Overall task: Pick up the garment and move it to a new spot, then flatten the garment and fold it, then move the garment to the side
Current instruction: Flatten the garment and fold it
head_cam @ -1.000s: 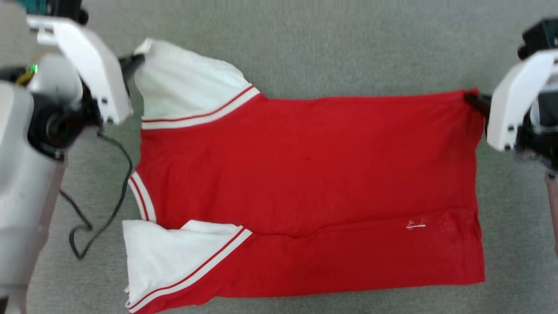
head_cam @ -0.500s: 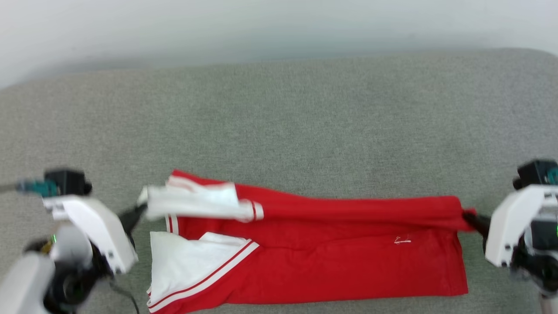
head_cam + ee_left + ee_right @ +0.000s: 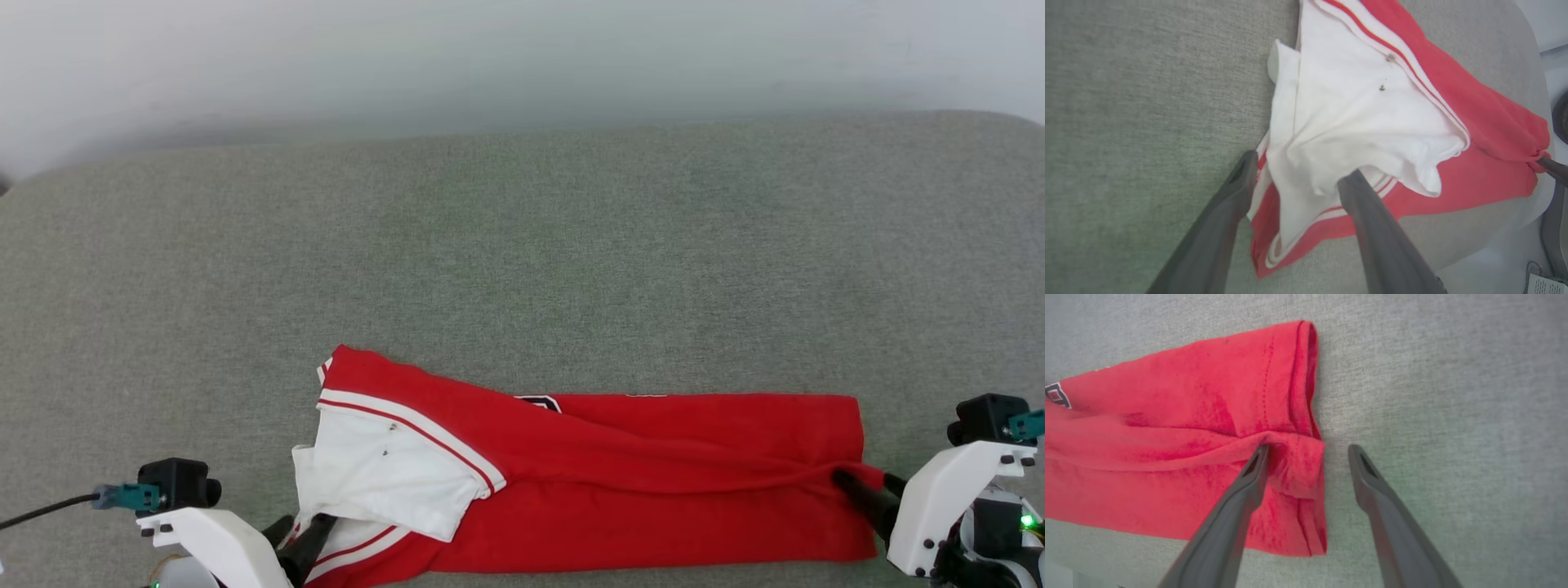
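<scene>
head view, garment point(image 3: 653, 482): folded into a long red band, lying flat close to the near edge of the grey worktop point(image 3: 522, 245). The white sleeve point(image 3: 384, 474) is on top at its left end, and a scrap of black print point(image 3: 539, 402) shows along its far edge.
head view, left gripper point(image 3: 306, 523): at the garment's left end, tips by the striped trim under the sleeve; jaws apart.
head view, right gripper point(image 3: 865, 482): at the middle of the garment's right end; jaws apart, one tip on bunched red cloth.
head view, cable point(image 3: 41, 510): left of the garment, running to the left wrist.
left wrist view, jaws: wide apart, astride the sleeve's crumpled end and not clamped on it. One finger point(image 3: 1237, 196) is at the garment's edge, the other point(image 3: 1367, 212) over the trim.
left wrist view, far end point(image 3: 1537, 157): red cloth gathered to a point, with a dark finger of the right gripper touching it.
right wrist view, jaws: apart. One finger point(image 3: 1249, 477) is on the garment's bunched cloth, the other point(image 3: 1372, 482) just beside the garment over bare worktop.
right wrist view, hem point(image 3: 1306, 384): doubled, stitched, running away from the tips.
</scene>
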Robot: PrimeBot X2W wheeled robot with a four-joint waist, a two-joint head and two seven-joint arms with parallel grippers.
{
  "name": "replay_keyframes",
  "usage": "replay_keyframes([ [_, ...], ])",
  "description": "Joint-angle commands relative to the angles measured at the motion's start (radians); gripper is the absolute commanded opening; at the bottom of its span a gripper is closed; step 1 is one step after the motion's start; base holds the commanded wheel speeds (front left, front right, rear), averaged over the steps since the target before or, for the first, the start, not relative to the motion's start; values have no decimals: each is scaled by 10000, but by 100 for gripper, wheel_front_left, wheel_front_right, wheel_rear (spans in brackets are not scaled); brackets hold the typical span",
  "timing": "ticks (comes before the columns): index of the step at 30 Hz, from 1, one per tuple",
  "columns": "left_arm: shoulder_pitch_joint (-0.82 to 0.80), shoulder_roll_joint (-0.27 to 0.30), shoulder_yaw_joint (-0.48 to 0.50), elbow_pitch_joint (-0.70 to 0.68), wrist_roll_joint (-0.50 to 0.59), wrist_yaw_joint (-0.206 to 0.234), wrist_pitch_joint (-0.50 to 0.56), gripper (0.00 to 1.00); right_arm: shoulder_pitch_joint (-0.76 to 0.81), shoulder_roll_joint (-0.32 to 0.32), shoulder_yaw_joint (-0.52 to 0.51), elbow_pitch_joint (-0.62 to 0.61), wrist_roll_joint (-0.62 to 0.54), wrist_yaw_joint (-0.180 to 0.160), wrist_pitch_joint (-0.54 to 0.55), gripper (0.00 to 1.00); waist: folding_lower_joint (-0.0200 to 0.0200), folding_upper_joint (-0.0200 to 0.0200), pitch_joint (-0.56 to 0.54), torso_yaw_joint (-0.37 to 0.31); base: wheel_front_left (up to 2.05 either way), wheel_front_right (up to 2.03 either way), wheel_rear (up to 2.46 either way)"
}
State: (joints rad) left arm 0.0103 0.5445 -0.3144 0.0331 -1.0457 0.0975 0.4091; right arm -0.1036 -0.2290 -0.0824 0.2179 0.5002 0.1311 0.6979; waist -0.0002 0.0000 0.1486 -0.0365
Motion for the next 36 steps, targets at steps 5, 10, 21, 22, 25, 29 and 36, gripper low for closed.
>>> replay_keyframes([
  [5,184,-161,298,-316,802,235,-1453,100,330,-169,-251,-957,131,-8,-722,100,2,0,-453,-77,0,0,0],
  [10,-91,-387,596,-795,1642,624,-2848,100,397,-282,-713,-2070,-140,-8,-580,100,2,0,-839,-24,0,0,0],
  [21,-534,-1103,472,-1321,3539,1080,-5734,100,566,-406,-1733,-2639,-877,-8,2039,100,2,0,-1175,593,0,0,0],
  [22,-573,-1152,388,-1308,3707,1094,-5913,100,612,-336,-1800,-2561,-907,-8,2186,100,2,0,-1171,706,0,0,0],
  [25,-688,-1298,177,-1286,4114,1033,-6265,100,734,-75,-1930,-2265,-1038,-8,2441,100,2,0,-1067,996,0,0,0],
  [29,-982,-1385,-72,-1306,4503,886,-6448,100,618,237,-2042,-1681,-1085,-8,2527,100,2,0,-745,1315,0,0,0],
  [36,-1285,-1402,-322,-1413,4882,828,-6508,100,121,457,-1953,-538,-1089,-8,2602,100,2,0,-226,1618,0,0,0],
])
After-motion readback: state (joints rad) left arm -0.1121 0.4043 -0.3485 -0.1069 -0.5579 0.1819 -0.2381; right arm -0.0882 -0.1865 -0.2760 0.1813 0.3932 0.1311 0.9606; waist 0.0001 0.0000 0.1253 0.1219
